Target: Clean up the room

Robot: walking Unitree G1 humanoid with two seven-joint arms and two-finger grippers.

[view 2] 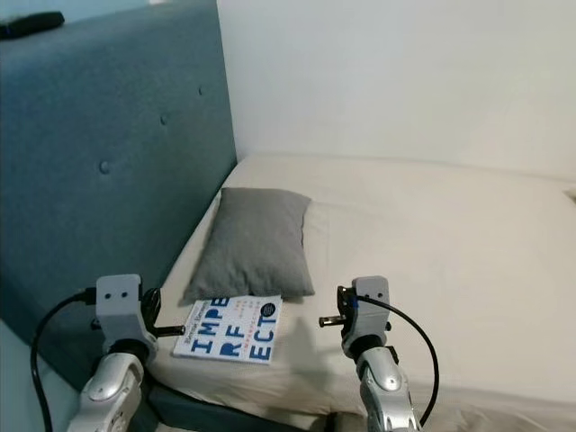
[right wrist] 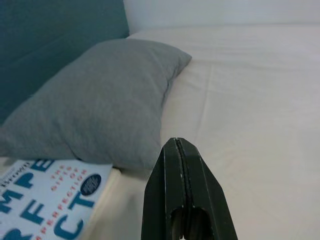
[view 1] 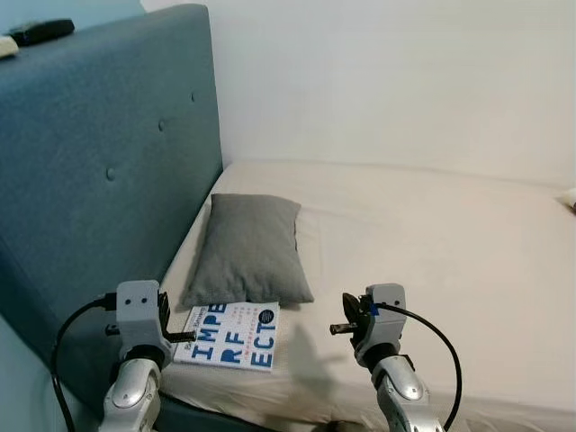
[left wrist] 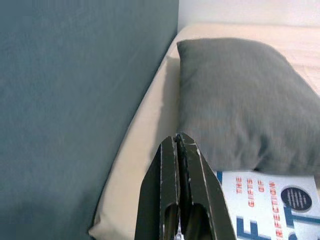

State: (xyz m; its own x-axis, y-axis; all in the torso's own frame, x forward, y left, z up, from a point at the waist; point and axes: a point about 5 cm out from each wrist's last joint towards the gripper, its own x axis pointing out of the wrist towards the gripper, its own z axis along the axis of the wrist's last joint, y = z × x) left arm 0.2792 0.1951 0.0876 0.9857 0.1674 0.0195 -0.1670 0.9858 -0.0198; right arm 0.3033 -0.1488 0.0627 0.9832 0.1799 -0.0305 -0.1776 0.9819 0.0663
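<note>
A white book with big blue letters (view 1: 232,334) lies flat on the cream bed (view 1: 423,243), near its front edge. A grey pillow (view 1: 250,249) lies just behind it, its near edge over the book's far edge. My left gripper (view 1: 184,337) is shut and empty, its tip at the book's left edge (left wrist: 270,210). My right gripper (view 1: 337,329) is also shut and empty, hovering over bare sheet to the right of the book (right wrist: 45,197). In both wrist views the black fingers (left wrist: 180,190) (right wrist: 182,185) are pressed together.
A tall teal padded headboard (view 1: 108,171) runs along the bed's left side, with a dark remote-like object (view 1: 40,31) on its top. A white wall stands behind the bed. A small object (view 1: 569,200) lies at the bed's far right edge.
</note>
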